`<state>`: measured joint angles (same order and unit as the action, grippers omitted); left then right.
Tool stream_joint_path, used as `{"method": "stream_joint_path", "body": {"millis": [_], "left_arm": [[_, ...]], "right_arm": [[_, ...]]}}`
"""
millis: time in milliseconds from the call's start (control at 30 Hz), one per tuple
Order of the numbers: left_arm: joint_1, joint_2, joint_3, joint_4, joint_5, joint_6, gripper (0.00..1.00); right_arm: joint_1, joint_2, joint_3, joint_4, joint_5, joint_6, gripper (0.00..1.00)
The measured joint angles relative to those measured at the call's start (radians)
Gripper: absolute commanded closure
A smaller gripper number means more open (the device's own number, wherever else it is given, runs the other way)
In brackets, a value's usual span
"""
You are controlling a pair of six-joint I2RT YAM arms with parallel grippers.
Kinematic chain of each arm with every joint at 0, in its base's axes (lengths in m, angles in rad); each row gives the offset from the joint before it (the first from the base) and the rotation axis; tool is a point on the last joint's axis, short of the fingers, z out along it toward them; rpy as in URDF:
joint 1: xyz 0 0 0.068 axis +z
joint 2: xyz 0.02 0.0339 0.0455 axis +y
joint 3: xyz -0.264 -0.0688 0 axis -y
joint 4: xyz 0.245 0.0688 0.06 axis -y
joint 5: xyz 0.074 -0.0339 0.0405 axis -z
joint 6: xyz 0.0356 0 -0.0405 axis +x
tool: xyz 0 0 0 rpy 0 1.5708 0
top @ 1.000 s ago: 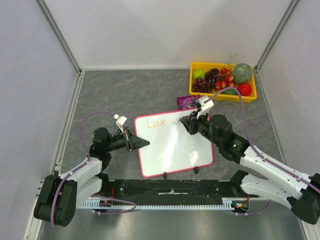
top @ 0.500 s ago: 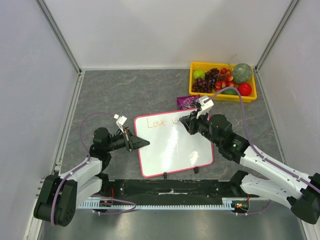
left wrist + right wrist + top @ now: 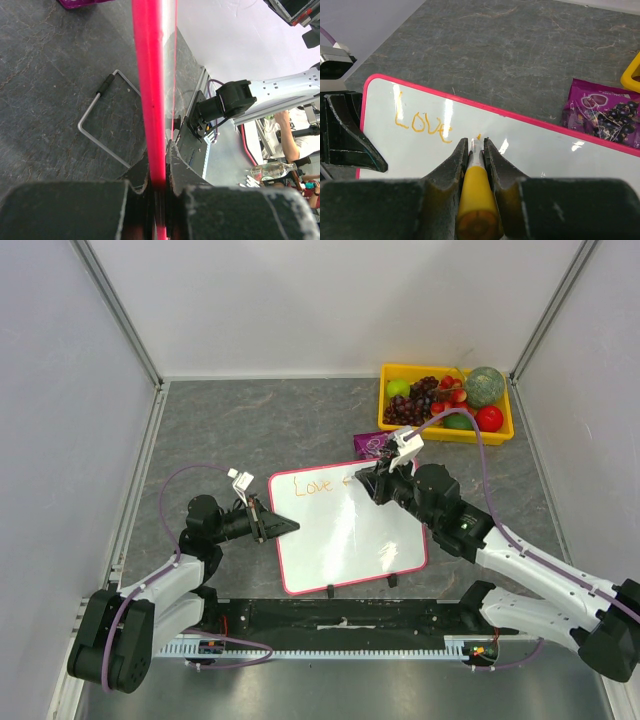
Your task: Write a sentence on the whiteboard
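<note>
Two robot arms reach over a grey stone-patterned table (image 3: 230,430), seen from above, with a whiteboard (image 3: 345,540) between them near the front edge.

On the left, the left gripper (image 3: 288,525) is closed hard on the board's left edge. Its wrist view shows the pink-red frame (image 3: 150,75) pinched edge-on between the fingers. From these views it is hard to say whether the board lies flat or leans back a little on its feet.

Across the board's top edge runs the sentence (image 3: 313,485), which so far reads only "Love" in orange, with a small stroke beginning just after it. The rest of the white surface is blank.

To the right, the right gripper (image 3: 362,480) is clamped on an orange marker (image 3: 476,190), and the marker's tip meets the board just right of the written word. The blank stretch of that line runs rightward from the tip, along the board's top edge and toward the right arm's own side. That arm is the nearer one, so the next letters most likely call for small strokes to the right.

Beyond the board's far right corner lies a purple packet (image 3: 372,445), and past it a yellow tray (image 3: 384,405) of fruit.
</note>
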<state>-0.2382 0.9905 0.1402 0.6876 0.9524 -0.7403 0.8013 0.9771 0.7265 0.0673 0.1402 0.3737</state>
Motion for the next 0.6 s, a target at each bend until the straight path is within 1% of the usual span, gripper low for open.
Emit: {"method": "stream_joint_path", "body": {"millis": [600], "left_arm": [[-0.002,0.0,0.0,0.003,0.0,0.0,0.98]], "right_arm": [[0.0,-0.036,-0.02,-0.031,-0.007,0.001,1.0]]}}
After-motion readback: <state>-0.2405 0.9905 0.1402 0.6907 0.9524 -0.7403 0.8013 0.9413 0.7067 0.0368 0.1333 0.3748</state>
